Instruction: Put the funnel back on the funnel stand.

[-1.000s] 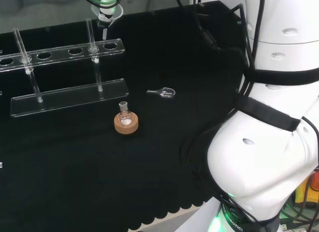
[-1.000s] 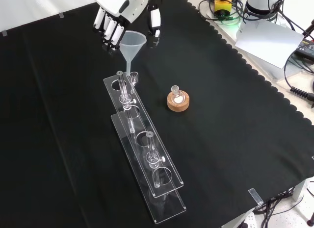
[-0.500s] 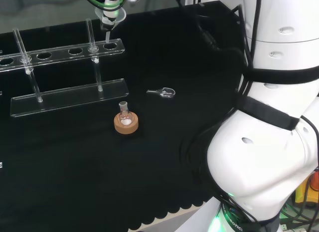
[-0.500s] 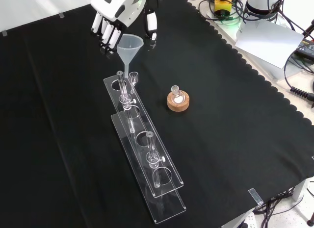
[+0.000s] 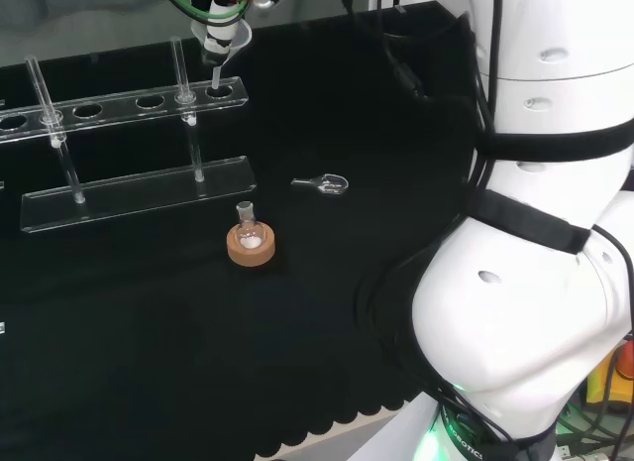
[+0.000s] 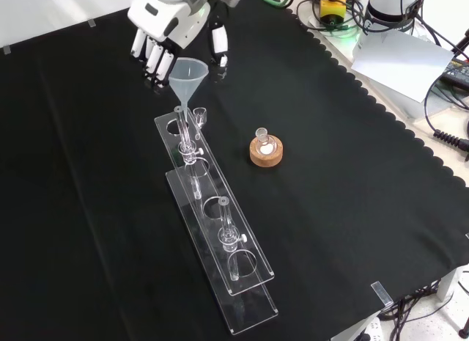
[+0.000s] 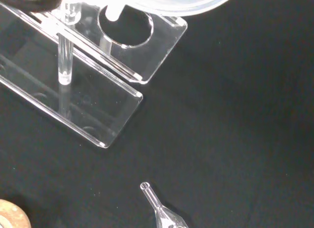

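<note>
Hand point(image 6: 165, 22) holds one funnel point(image 6: 187, 73) over one stand point(image 6: 212, 216)

The cloth over the table point(image 6: 352, 209) was plain black with a scalloped edge. The funnel point(image 6: 187, 75) was translucent white, the funnel stand point(image 6: 212, 224) clear and colourless, and the robot hand point(image 6: 165, 22) white with black finger joints. A tan cork ring point(image 6: 265, 153) sat under a small clear flask point(image 6: 262, 139).

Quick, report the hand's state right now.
Hand: shut on the clear plastic funnel, holding it above the end hole of the clear acrylic funnel stand.
</note>
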Controlling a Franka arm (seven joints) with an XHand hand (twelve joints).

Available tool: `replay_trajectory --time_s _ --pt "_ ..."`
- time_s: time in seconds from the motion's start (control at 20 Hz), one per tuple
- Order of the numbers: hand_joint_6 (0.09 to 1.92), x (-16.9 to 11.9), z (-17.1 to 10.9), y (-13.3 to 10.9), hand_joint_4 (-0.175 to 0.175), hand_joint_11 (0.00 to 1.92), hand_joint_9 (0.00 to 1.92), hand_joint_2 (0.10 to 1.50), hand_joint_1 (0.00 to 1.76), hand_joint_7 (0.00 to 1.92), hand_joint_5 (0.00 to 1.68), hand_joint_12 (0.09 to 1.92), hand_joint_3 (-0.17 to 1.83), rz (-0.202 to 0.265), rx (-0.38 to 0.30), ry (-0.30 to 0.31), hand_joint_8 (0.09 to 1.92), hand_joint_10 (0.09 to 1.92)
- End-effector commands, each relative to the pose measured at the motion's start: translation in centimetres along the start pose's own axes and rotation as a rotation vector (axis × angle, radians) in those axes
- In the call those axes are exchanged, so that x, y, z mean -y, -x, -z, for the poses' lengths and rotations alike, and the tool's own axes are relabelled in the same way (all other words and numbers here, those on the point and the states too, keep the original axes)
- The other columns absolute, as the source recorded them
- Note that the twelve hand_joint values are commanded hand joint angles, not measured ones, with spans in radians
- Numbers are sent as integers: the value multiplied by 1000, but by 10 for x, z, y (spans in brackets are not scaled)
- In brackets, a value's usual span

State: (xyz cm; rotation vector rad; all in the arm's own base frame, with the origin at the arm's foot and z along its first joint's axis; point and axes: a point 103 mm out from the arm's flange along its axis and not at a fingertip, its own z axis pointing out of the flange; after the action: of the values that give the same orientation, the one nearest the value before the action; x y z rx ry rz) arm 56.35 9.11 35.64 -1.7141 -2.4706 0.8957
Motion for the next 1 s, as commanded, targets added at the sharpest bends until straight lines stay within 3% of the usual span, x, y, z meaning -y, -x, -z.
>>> replay_trajectory --time_s 0.05,0.3,1.0 --pt "717 -13 -15 12 -2 544 895 700 793 500 788 1273 617 6 -7 -6 606 459" --pt "718 -18 -21 14 -2 545 894 700 793 498 788 1273 617 -7 -19 -18 606 460" --pt "720 -33 -27 1 -3 545 892 699 793 494 789 1273 619 21 3 -40 608 462"
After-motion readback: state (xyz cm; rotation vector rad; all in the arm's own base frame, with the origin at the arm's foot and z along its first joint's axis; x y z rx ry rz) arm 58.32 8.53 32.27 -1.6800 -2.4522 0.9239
